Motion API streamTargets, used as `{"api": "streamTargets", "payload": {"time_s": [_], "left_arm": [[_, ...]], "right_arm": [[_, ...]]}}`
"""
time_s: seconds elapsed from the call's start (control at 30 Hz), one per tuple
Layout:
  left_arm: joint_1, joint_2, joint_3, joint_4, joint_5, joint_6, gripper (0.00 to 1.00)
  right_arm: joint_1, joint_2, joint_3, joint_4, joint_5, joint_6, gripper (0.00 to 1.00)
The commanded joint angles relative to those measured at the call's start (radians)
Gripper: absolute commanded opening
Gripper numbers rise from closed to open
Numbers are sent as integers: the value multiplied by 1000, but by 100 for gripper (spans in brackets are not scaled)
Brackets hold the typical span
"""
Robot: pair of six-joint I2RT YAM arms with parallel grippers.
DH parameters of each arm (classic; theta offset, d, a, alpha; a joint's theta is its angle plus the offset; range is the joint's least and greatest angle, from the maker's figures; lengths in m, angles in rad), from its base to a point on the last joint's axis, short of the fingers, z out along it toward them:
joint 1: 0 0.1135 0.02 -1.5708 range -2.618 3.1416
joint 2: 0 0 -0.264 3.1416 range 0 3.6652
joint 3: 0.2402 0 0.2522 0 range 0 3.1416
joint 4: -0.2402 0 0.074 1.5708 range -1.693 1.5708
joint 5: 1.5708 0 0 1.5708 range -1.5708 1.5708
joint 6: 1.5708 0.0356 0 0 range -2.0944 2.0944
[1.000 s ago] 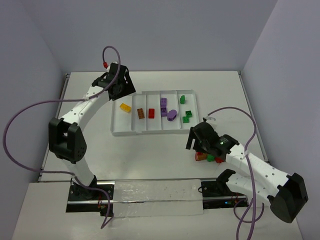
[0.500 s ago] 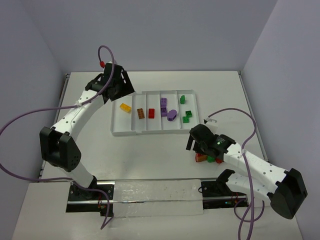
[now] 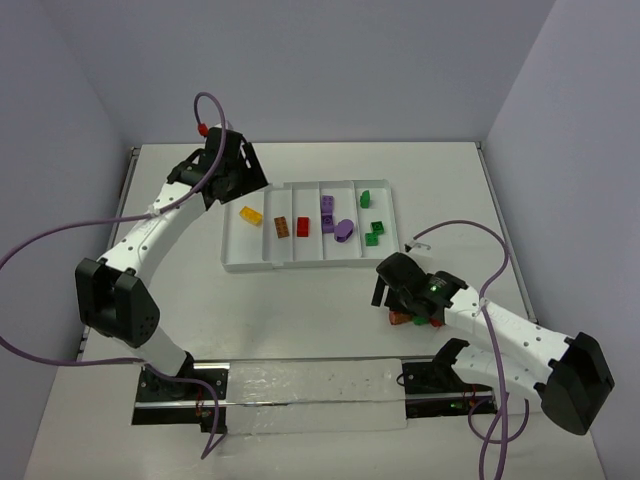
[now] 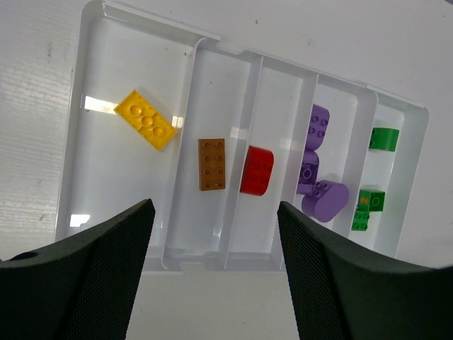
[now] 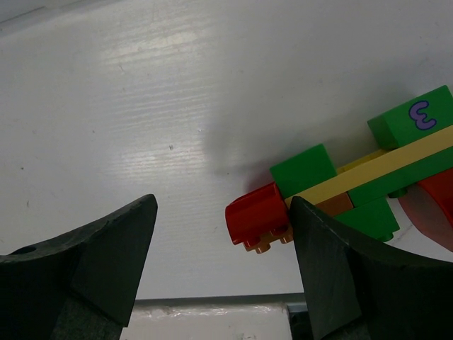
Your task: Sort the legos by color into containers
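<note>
The white tray (image 3: 233,250) holds a yellow brick (image 3: 250,214), an orange-brown brick (image 3: 283,227), a red brick (image 3: 303,226), purple bricks (image 3: 343,229) and green bricks (image 3: 373,234). The same tray (image 4: 120,64) and bricks show in the left wrist view. My left gripper (image 3: 226,172) is open and empty, above the tray's far left corner. My right gripper (image 3: 398,297) is open, low over a stuck-together clump of red, green, yellow and orange-brown bricks (image 5: 340,191); its red end (image 5: 253,214) lies between the jaws, by the right finger (image 5: 354,276). The clump (image 3: 412,319) shows partly under the gripper.
The table's near edge carries a clear strip (image 3: 310,385) between the arm bases. Purple cables loop by both arms. Grey walls close in the table on the left, back and right.
My right gripper has shifted slightly down toward the brick clump. My left arm has swung left and its gripper has moved slightly toward the tray's far left corner.
</note>
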Motion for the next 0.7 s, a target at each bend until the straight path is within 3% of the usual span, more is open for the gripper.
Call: {"api": "streamTargets", "payload": {"time_s": [0.0,0.2,0.57,0.67], "left_arm": [[-3,-46,-21,18,11,2,78],[-2,-43,-19,11,14,2,78],[-2,-57,-51,29,33,-13,78],[-2,-58,-49,29,37,-12,78]], "right_arm": [[31,21,15,20,-2,-8,81],[76,59,30,25,-2,-6,73],[115,49,66,-6,10,-32,71],[117,8,74,-42,55,-7,76]]}}
